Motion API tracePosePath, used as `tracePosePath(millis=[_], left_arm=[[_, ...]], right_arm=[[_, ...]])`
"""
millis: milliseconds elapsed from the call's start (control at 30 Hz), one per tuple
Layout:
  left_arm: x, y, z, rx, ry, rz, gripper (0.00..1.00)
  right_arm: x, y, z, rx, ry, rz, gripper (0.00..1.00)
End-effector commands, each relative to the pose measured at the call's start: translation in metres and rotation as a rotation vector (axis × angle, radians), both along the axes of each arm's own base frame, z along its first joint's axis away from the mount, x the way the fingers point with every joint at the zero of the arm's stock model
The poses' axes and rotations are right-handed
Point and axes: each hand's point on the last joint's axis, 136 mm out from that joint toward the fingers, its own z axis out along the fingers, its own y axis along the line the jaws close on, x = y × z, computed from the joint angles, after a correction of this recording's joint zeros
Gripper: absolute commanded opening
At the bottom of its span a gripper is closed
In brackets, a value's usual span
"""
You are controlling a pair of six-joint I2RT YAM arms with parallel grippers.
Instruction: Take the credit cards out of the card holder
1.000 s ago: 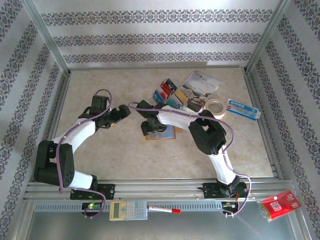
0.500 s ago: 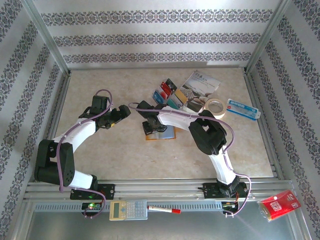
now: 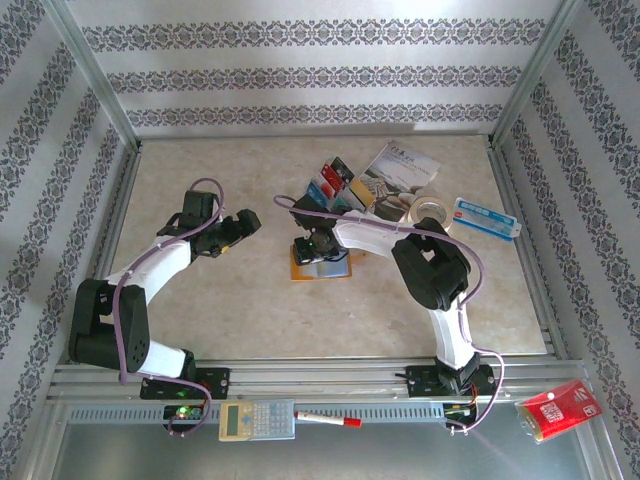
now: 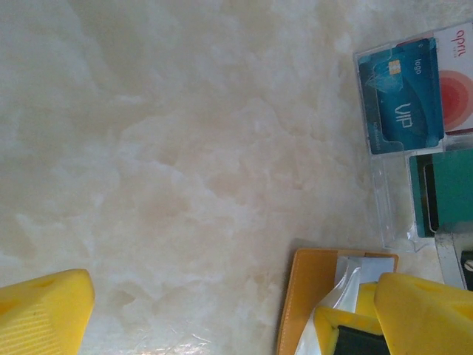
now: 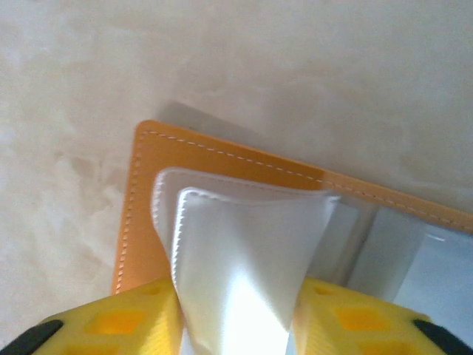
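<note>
One orange card holder [image 5: 144,222] lies open on the table [image 3: 230,310]. The right gripper [image 5: 236,325] pinches its clear plastic sleeves [image 5: 244,244] between both fingers. The left gripper [image 4: 233,285] hangs spread wide just beside the holder. Several credit cards [image 4: 403,103] lie nearby, close together: blue, red-and-white, red, black, teal, yellow.

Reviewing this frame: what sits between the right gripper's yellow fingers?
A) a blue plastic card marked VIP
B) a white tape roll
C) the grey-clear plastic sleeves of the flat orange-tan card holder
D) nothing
C: the right wrist view shows the right gripper pinching the bunched grey-clear plastic sleeves of the flat orange-tan card holder.
</note>
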Motion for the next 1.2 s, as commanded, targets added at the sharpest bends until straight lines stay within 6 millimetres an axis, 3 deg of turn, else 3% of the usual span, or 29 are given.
tracePosePath(millis=[0, 133, 267, 367, 433, 533, 700, 833, 1000, 1067, 1167], left_arm=[[0.015, 0.007, 0.028, 0.014, -0.073, 0.025, 0.97], [0.027, 0.018, 0.058, 0.062, -0.177, 0.073, 0.98], [0.032, 0.041, 0.086, 0.167, -0.281, 0.146, 1.00], [0.030, 0.063, 0.105, 0.262, -0.360, 0.226, 1.00], [0.027, 0.080, 0.113, 0.330, -0.402, 0.290, 1.00], [0.020, 0.106, 0.120, 0.436, -0.452, 0.390, 1.00], [0.003, 0.142, 0.116, 0.641, -0.502, 0.510, 1.00], [-0.010, 0.158, 0.103, 0.795, -0.510, 0.515, 1.00], [-0.020, 0.170, 0.072, 0.879, -0.481, 0.511, 1.00], [-0.020, 0.171, 0.058, 0.887, -0.470, 0.486, 1.00], [-0.012, 0.168, 0.039, 0.891, -0.453, 0.412, 1.00]], right_arm=[[0.013, 0.011, 0.059, 0.104, -0.133, -0.006, 0.48], [0.028, 0.002, 0.117, 0.156, -0.304, -0.059, 0.60], [0.041, -0.033, 0.165, 0.136, -0.515, -0.136, 0.71], [0.050, -0.078, 0.201, 0.079, -0.705, -0.232, 0.82], [0.055, -0.117, 0.218, 0.017, -0.822, -0.319, 0.95], [0.057, -0.168, 0.229, -0.074, -0.913, -0.420, 0.98], [0.053, -0.242, 0.226, -0.211, -0.995, -0.575, 0.98], [0.047, -0.288, 0.193, -0.279, -1.003, -0.650, 0.98], [0.044, -0.330, 0.136, -0.309, -0.925, -0.711, 0.98], [0.044, -0.344, 0.130, -0.312, -0.882, -0.754, 0.98], [0.050, -0.343, 0.136, -0.331, -0.974, -0.687, 0.98]])
